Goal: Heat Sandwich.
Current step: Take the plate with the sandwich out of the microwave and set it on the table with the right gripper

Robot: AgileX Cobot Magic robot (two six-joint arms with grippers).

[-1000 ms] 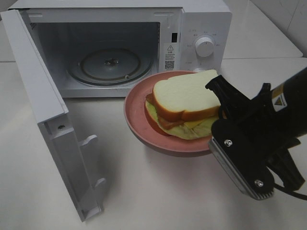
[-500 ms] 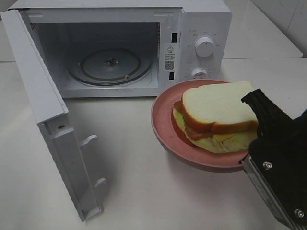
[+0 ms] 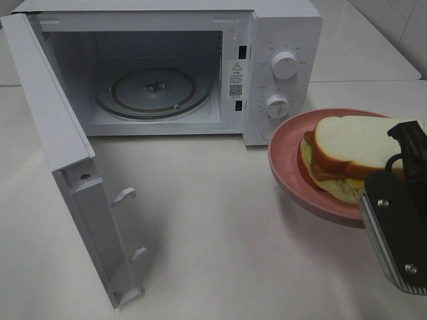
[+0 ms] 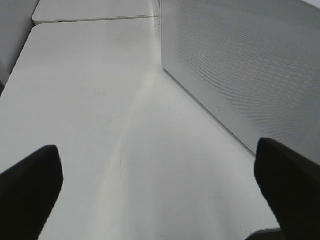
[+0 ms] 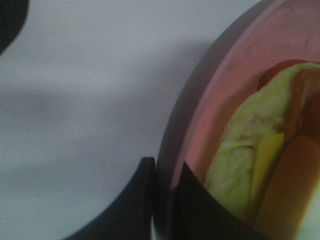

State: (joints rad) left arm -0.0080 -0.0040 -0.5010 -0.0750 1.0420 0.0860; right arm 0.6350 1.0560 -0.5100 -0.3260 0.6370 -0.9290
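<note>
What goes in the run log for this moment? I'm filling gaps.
right gripper: shut on pink plate rim | sandwich: on plate | microwave: door open | left gripper: open

Right arm: I see my right arm come in from the lower right corner of the high view. Only its black end shows, with a ribbed silver block on it.
Right gripper (image 5: pixel 162 200): My two dark fingers are pinched tight. One finger is outside the rim of the pink plate (image 5: pixel 220 85) and one is inside, so I am holding the rim.
Right wrist: It is tipped so the camera looks along the fingers.
Left arm: I cannot see it in the high view.
Left gripper (image 4: pixel 160 200): My two dark fingers (image 4: pixel 27 187) are spread far apart. Nothing is between them. They hang over the desk (image 4: pixel 100 100).
</note>
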